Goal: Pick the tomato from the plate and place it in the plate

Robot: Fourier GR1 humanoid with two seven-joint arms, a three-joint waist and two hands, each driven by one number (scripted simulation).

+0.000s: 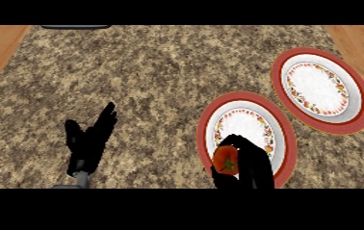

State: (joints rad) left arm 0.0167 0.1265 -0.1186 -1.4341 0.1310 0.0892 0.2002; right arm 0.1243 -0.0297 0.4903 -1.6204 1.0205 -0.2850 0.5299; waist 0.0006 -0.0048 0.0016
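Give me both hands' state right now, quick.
Left hand: open, fingers up, holding nothing, at lower left.
Right hand: shut on the tomato, over the near plate.

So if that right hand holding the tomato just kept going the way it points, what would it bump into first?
Probably nothing on the near plate; the right hand with the tomato points up-view across it. Depth is unclear.

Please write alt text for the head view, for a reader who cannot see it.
The right hand curls round a red tomato over the near red-rimmed plate on a speckled stone counter. A second matching plate lies farther right; the left hand rests open at lower left.
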